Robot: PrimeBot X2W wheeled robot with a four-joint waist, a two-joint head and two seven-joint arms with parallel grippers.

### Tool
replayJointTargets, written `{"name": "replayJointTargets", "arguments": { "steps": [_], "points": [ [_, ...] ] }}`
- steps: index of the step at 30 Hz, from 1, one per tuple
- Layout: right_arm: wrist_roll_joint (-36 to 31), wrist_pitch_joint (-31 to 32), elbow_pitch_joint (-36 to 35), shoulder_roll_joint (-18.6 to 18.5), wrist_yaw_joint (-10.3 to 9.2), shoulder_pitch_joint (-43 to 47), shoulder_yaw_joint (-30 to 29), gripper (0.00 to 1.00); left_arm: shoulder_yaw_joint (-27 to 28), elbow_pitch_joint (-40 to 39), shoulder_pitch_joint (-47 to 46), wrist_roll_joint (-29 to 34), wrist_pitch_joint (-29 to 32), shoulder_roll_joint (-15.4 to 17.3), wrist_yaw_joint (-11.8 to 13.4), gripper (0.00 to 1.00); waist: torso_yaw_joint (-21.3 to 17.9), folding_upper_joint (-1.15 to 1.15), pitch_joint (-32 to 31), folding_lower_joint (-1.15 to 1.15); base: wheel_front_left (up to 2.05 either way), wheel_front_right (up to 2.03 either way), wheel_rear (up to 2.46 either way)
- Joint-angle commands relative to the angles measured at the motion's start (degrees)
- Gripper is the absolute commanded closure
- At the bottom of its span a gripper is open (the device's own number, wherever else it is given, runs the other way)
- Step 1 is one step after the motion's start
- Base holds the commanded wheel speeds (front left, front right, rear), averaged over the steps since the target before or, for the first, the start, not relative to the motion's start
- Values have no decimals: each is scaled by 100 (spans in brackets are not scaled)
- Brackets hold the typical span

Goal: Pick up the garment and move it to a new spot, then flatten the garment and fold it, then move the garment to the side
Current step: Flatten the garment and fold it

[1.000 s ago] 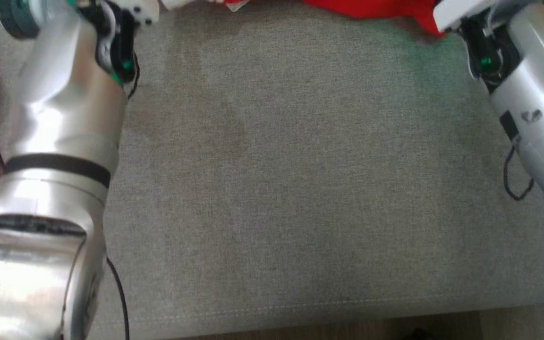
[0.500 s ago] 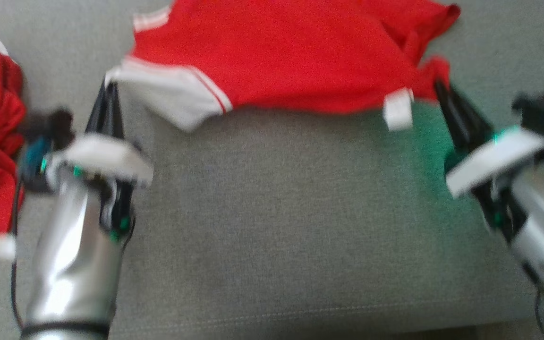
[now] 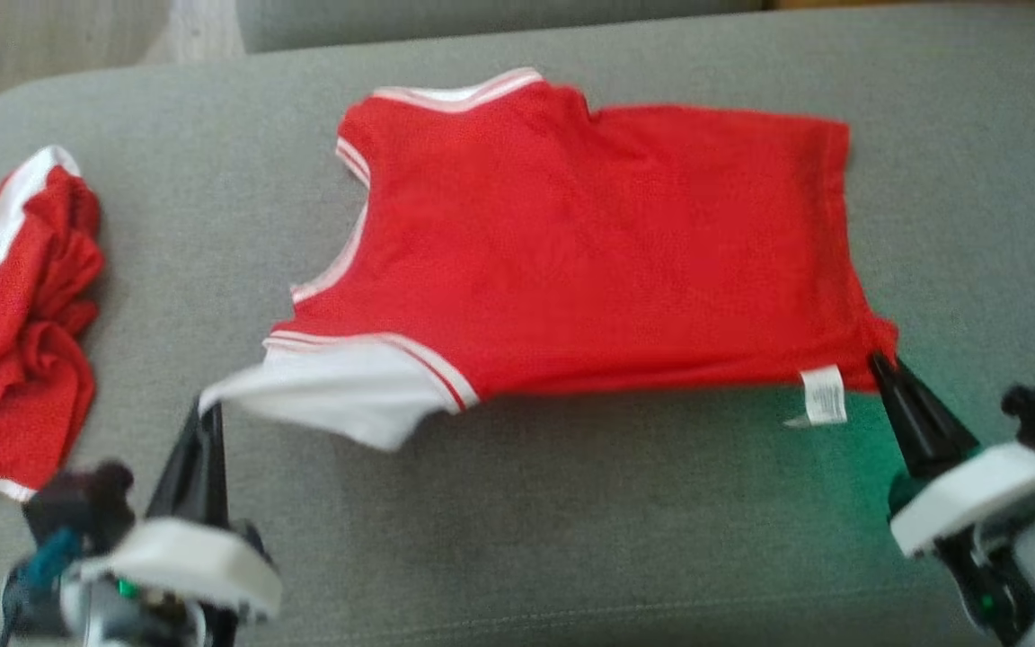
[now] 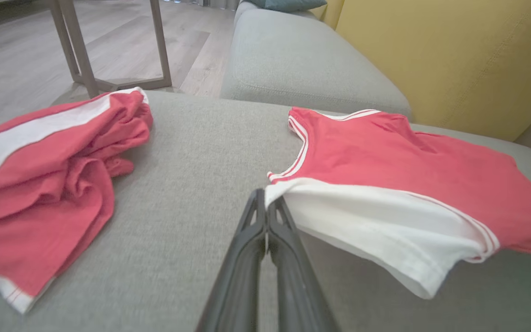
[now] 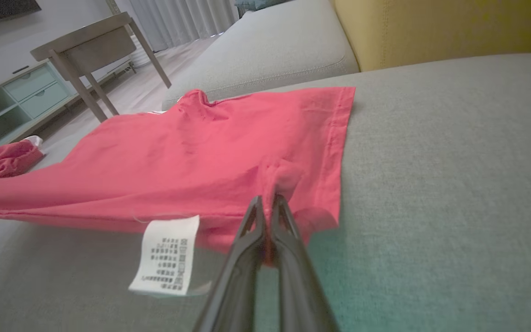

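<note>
The garment (image 3: 589, 261) is a red top with short white sleeves and white trim, spread across the grey sofa cushion (image 3: 571, 539); its near edge hangs lifted between my two grippers. My left gripper (image 3: 209, 412) is shut on the white inside-out corner (image 4: 362, 221) at the near left. My right gripper (image 3: 877, 364) is shut on the red hem corner (image 5: 279, 177) at the near right, beside a white care label (image 3: 823, 395). The left wrist view has the left gripper (image 4: 265, 203) pinching the white edge, and the right wrist view has the right gripper (image 5: 265, 203) pinching red cloth.
A second red and white garment (image 3: 14, 314) lies crumpled at the cushion's left end. Beyond the cushion are another grey seat (image 4: 302, 60), a yellow backrest (image 4: 454, 55), a wooden table's legs (image 4: 109, 46) and the floor.
The head camera has tilted, bringing the whole garment into view. Both grippers keep hold of their corners, and the garment now lies flatter and more stretched out on the cushion.
</note>
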Motion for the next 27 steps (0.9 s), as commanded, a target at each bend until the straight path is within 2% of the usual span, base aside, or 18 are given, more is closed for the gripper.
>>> {"name": "replayJointTargets", "arguments": {
  "steps": [1,2,3,5,8,15,21,27],
  "points": [
    [-215,162,-315,-37,36,326,-327,100,248,-657,198,75,226,113,174,100,62,0,-119,0,0,0,0],
    [-215,162,-315,-37,36,326,-327,100,248,-657,198,75,226,113,174,100,62,0,-119,0,0,0,0],
    [-431,372,-537,64,36,647,-671,100,196,-1045,540,90,444,90,276,100,99,0,-176,0,0,0,0],
    [-524,485,-666,124,36,811,-842,100,167,-1206,691,97,539,76,320,100,116,0,-198,0,0,0,0],
    [-927,948,-1199,371,36,1429,-1529,100,56,-1698,1139,123,837,30,461,100,154,0,-246,0,0,0,0],
    [-1443,1668,-2138,943,36,2056,-2229,100,-14,-1939,1278,116,1095,77,494,100,95,0,-254,0,0,0,0],
    [-1580,2004,-2311,1225,36,1942,-2447,100,-125,-1576,634,37,1263,224,226,100,-8,0,-62,0,0,0,0],
    [-1616,1927,-2084,1301,36,1444,-2502,100,-176,-685,-534,-251,1591,381,-193,100,-96,0,251,0,0,0,0]
  ]
}}
